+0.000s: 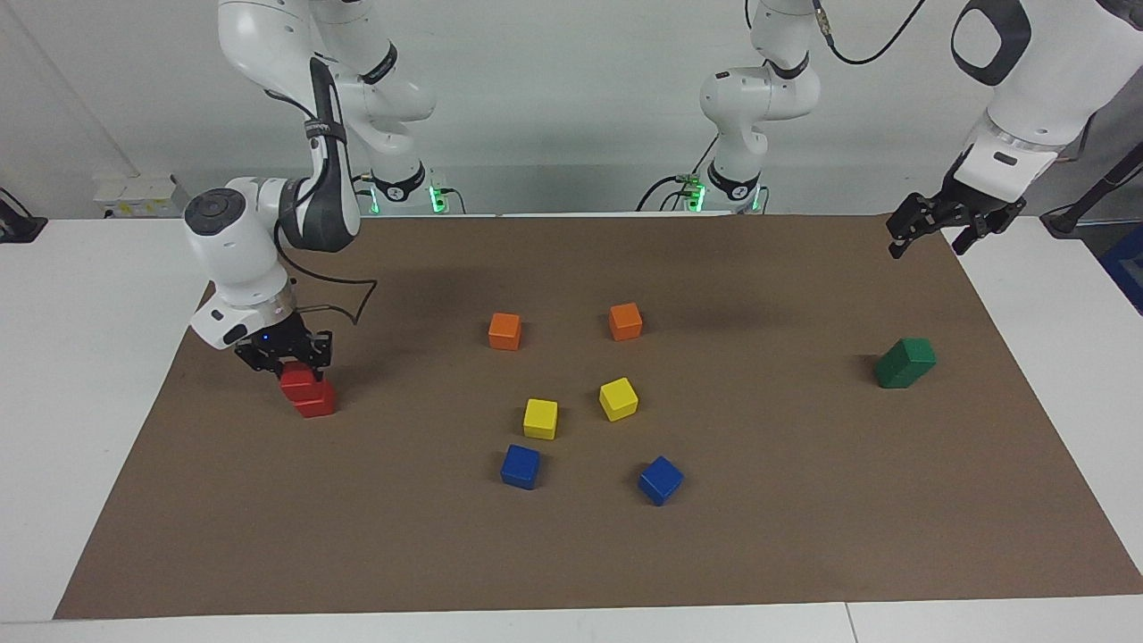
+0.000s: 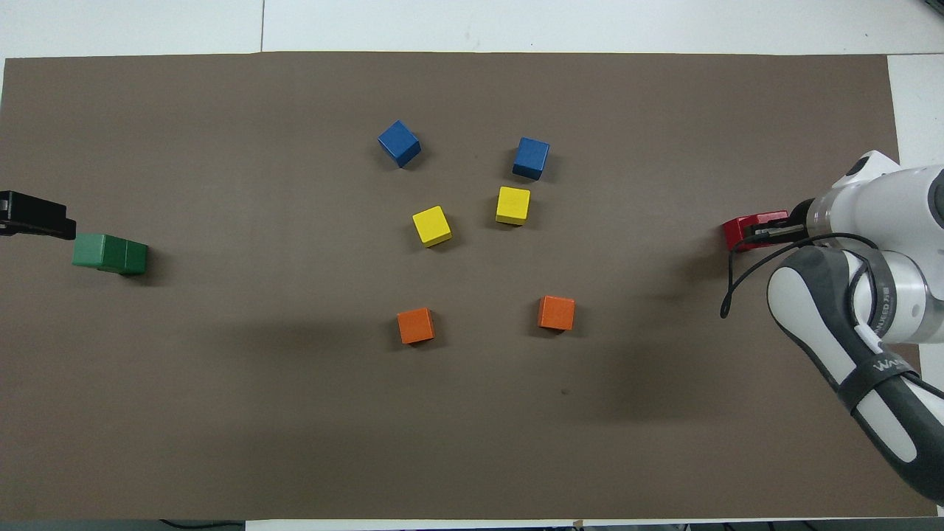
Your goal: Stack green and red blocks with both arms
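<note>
The right pincer [image 1: 284,362] is clamped on the upper of two bright red matte cubes [image 1: 298,382], which sits on the lower red cube [image 1: 314,399], set off toward the robots rather than squarely over it. This looks like the placing step of the red stack; the next move calls for parting the fingers and lifting straight up, perhaps after nudging the cube square so it does not tip.

The left pincer [image 1: 932,234] hangs wide and empty over the mat's edge near the robots. The two dark green matte cubes [image 1: 905,362] at its end of the counter look already stacked.

All cubes are sharp-edged, painted and dull. They lie on a flat brown paper-like mat [image 1: 804,536] over the white counter [image 1: 71,375]. Two orange cubes [image 1: 504,330] lie nearest mid-mat, two yellow cubes [image 1: 540,418] next, two blue cubes [image 1: 521,466] farthest.
</note>
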Action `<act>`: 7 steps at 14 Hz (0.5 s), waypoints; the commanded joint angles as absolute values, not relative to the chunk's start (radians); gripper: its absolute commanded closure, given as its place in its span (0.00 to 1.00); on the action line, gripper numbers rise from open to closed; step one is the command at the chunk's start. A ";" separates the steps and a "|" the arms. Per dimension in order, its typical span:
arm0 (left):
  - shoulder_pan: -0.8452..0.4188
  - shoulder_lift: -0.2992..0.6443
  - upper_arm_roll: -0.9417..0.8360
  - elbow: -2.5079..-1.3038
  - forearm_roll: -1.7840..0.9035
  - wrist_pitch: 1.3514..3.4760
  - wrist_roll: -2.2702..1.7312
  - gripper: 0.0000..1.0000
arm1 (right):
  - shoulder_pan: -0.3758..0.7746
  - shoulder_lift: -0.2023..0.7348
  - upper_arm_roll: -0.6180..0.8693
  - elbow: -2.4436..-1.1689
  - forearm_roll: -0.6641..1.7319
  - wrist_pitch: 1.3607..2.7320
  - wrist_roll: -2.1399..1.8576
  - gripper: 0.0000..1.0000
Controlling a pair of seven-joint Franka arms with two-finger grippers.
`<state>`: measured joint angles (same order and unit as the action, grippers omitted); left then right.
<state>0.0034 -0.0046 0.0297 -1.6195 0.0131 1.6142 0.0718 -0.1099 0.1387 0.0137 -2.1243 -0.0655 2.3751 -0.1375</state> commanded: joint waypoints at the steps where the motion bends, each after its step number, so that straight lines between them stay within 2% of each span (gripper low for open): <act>1: -0.006 -0.038 0.028 -1.654 0.032 1.629 0.032 0.00 | -0.115 0.121 0.020 -2.148 -0.054 2.399 -0.152 1.00; 7: 0.003 -0.040 0.017 -1.657 0.020 1.631 0.028 0.00 | -0.115 0.121 0.020 -2.148 -0.054 2.398 -0.150 1.00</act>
